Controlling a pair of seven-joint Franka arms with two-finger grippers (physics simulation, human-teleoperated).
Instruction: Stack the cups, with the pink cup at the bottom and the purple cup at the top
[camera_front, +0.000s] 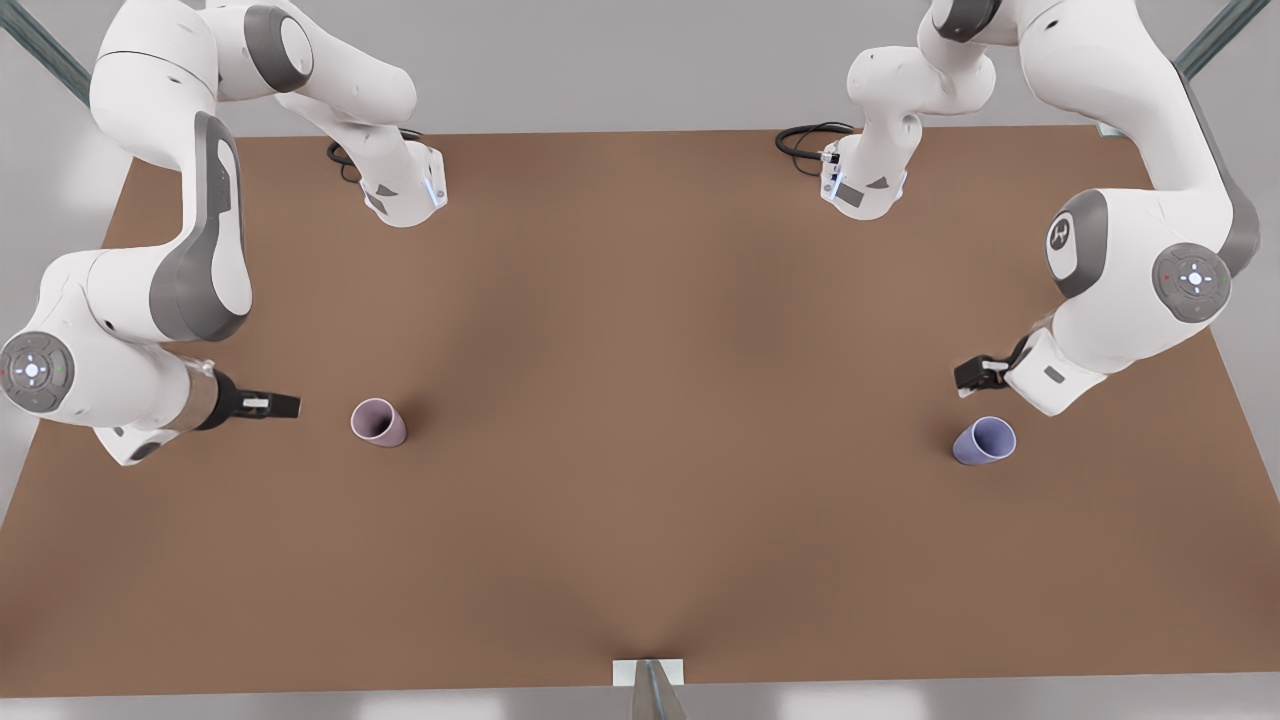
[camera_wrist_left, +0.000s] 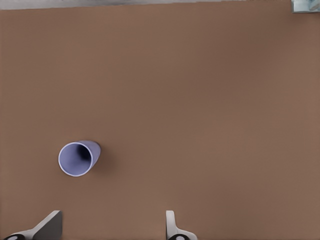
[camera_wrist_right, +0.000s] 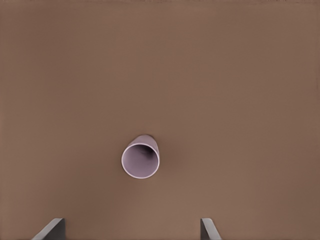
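While both claws hang spread, one pink cup (camera_front: 378, 422) and one purple cup (camera_front: 984, 441) stand apart.

left gripper (camera_wrist_left: 111, 227): only finger tips in frame in left wrist view, rest cut by edge; spread wide
right gripper (camera_wrist_right: 132, 229): same in right wrist view, just two tips (camera_wrist_right: 50, 229), bodies cut off
right gripper, front view (camera_front: 285, 405): seen side-on, finger gap not readable
arm bases: both in frame near front view top edge
pink cup (camera_front: 378, 422) base: hidden behind its own rim/wall

Pink cup (camera_front: 378, 422) and purple cup (camera_front: 984, 441) stand well apart on table (camera_front: 640, 560).
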